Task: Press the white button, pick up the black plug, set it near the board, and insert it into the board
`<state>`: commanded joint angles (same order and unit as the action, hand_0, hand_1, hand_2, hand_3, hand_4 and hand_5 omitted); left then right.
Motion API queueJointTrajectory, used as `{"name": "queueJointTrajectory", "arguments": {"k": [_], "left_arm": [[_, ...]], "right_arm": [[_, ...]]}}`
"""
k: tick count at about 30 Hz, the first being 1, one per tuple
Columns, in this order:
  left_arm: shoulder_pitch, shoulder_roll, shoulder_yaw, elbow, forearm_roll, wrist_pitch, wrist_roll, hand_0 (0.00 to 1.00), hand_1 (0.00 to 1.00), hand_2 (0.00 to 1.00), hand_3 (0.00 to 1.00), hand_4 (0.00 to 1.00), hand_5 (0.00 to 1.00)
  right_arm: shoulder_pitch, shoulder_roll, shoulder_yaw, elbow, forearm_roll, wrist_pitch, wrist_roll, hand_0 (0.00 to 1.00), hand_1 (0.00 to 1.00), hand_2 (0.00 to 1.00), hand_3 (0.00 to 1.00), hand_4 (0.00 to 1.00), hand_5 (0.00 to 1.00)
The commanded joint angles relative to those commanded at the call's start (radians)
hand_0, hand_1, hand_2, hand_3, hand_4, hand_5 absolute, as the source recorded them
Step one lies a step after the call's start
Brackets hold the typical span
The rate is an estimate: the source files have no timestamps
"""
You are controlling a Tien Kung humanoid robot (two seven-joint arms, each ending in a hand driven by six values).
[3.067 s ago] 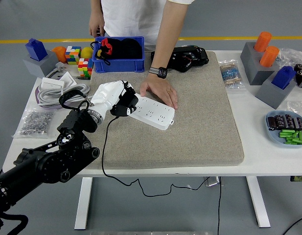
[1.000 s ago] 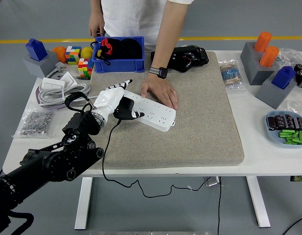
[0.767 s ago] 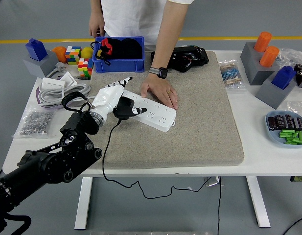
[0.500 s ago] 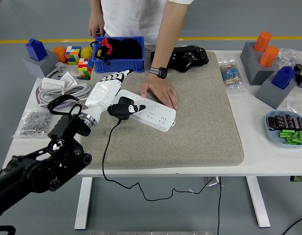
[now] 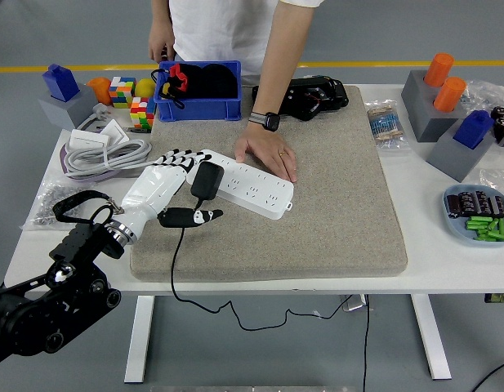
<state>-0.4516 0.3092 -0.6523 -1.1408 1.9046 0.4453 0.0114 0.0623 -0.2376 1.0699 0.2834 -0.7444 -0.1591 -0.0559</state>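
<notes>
The plug sits in the left end of the board, its cord hanging off the near edge of the mat. The left hand is just left of the plug, fingers spread wide, holding nothing. A person's hand presses the board's far side.

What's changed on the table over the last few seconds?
The left hand has let go of the black plug, opened its fingers and drawn back toward the near left. The plug now stands in the white power strip at its left end. The person's hand still presses on the strip, which has barely shifted.
</notes>
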Motion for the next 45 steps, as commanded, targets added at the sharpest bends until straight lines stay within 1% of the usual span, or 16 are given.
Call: {"name": "queueJointTrajectory", "arguments": {"k": [14,15,16,20,21,27,36,40,45], "left_arm": [[-0.036,-0.030,0.044,0.057,-0.002,-0.023,0.015,0.981,0.975,0.906,0.912,0.856,0.564],[-0.039,-0.032,0.047,0.060,-0.001,-0.024,0.016,0.980,0.972,0.901,0.906,0.775,0.526],[-0.044,-0.035,0.050,0.064,0.000,-0.027,0.019,0.980,0.972,0.901,0.906,0.775,0.526],[-0.065,-0.051,0.070,0.091,0.006,-0.044,0.038,0.980,0.972,0.901,0.906,0.775,0.526],[-0.070,-0.055,0.074,0.098,0.006,-0.045,0.038,0.979,0.969,0.891,0.900,0.783,0.541],[-0.111,-0.082,0.096,0.144,-0.003,-0.053,0.041,0.978,0.964,0.886,0.893,0.787,0.539],[-0.164,-0.107,0.154,0.207,-0.030,-0.065,0.046,0.973,0.958,0.877,0.884,0.791,0.540],[-0.165,-0.110,0.164,0.221,-0.045,-0.074,0.056,0.968,0.953,0.874,0.880,0.786,0.539],[-0.152,-0.099,0.161,0.218,-0.061,-0.080,0.058,0.956,0.943,0.865,0.872,0.783,0.536]], "right_arm": [[0.001,0.001,-0.002,-0.001,0.003,0.000,0.000,0.621,0.562,0.595,0.543,0.622,0.294],[0.001,0.001,-0.002,-0.001,0.003,0.000,0.000,0.622,0.561,0.594,0.543,0.622,0.299],[0.001,0.001,-0.002,-0.001,0.003,0.000,0.000,0.622,0.561,0.594,0.543,0.622,0.299],[0.001,0.001,-0.004,0.000,0.003,0.000,0.000,0.622,0.561,0.594,0.543,0.622,0.299],[0.001,0.001,-0.004,0.000,0.004,0.000,0.000,0.622,0.561,0.594,0.542,0.621,0.298],[0.003,-0.001,-0.008,0.000,0.006,0.000,0.000,0.622,0.561,0.594,0.543,0.624,0.297],[0.005,-0.001,-0.010,-0.001,0.009,0.000,0.000,0.622,0.561,0.595,0.542,0.624,0.299],[0.005,-0.001,-0.011,-0.001,0.009,0.000,0.000,0.623,0.561,0.594,0.542,0.623,0.299],[0.003,-0.001,-0.011,-0.001,0.009,0.000,-0.001,0.623,0.562,0.594,0.542,0.623,0.299]]}}
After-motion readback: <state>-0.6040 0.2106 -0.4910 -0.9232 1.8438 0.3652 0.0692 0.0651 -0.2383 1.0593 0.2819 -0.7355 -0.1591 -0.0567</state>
